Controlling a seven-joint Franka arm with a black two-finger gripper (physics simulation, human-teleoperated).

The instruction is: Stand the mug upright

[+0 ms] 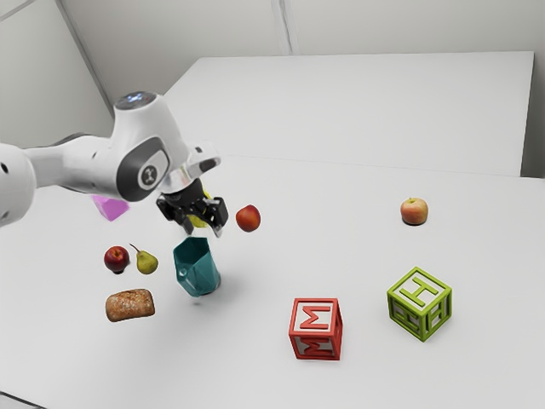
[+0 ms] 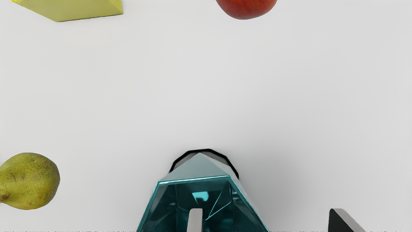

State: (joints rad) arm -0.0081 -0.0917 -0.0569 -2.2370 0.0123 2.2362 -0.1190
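Bright, diffuse light casts soft, pale shadows.

- White tabletop [image 1: 230,366], plain, carries all items below.
- Teal mug [image 1: 197,271]: mouth up; whether its base sits flat, cannot tell.
- Toward exterior view's left: dark red apple [image 1: 117,259] just beside pear [image 1: 146,262]; bread roll [image 1: 130,305] near both; pink block [image 1: 111,207].
- Yellow block [image 2: 90,9], near red fruit [image 1: 248,218].
- Toward exterior view's right: red "M" block [image 1: 315,329], green "H" block [image 1: 420,304], well apart from yellow-red apple [image 1: 414,210].
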